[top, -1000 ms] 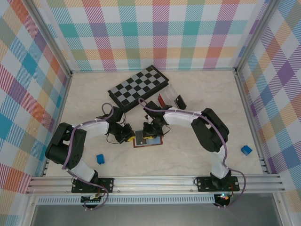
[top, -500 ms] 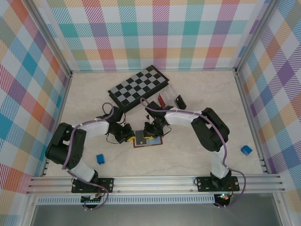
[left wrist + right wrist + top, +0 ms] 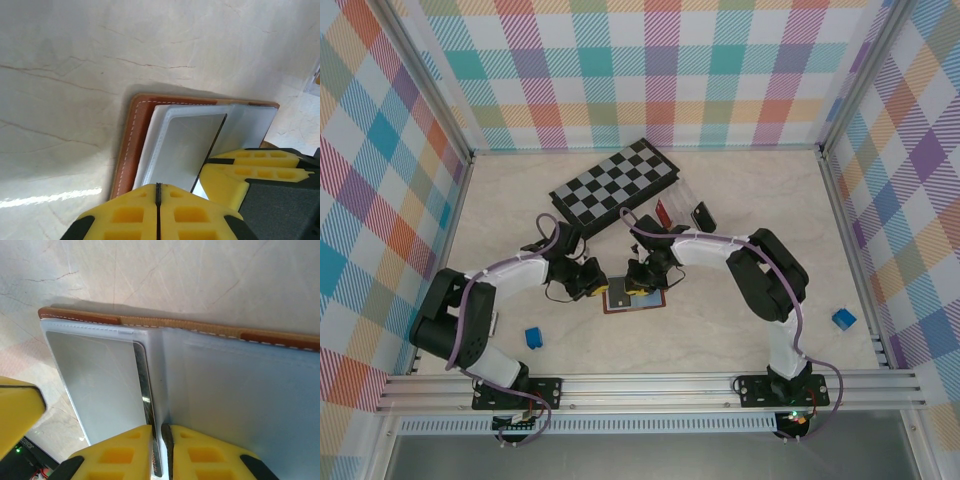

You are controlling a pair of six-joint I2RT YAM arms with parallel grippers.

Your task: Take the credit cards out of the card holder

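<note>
Card holder lies opened flat, lining up, a little nearer the near edge than the middle of the worktop, right between the two arms. Biggest thing out there is the chessboard, up toward the far edge, with a clear compartment box just beside its right end. A blue cube sits toward the near-left corner and a second blue cube by the right edge, both well apart from the action. Down to the holder itself: brown leather, white stitching, pale lining, and one grey credit card lying flat in the left leaf, its edge showing beside the spine. Right gripper has its yellow pads either side of that card's edge, a sliver of card between them. Left gripper has its pads pressed tight together, tips at the left leaf's outer edge; whether they bear down on it I can't tell. My read: the holder is light, soft and floppy, likely to skid on this smooth top, so it wants pinning at the outer leaf. The card looks thin, stiff and slick, so take it by the free edge and draw it straight along the pocket.
</note>
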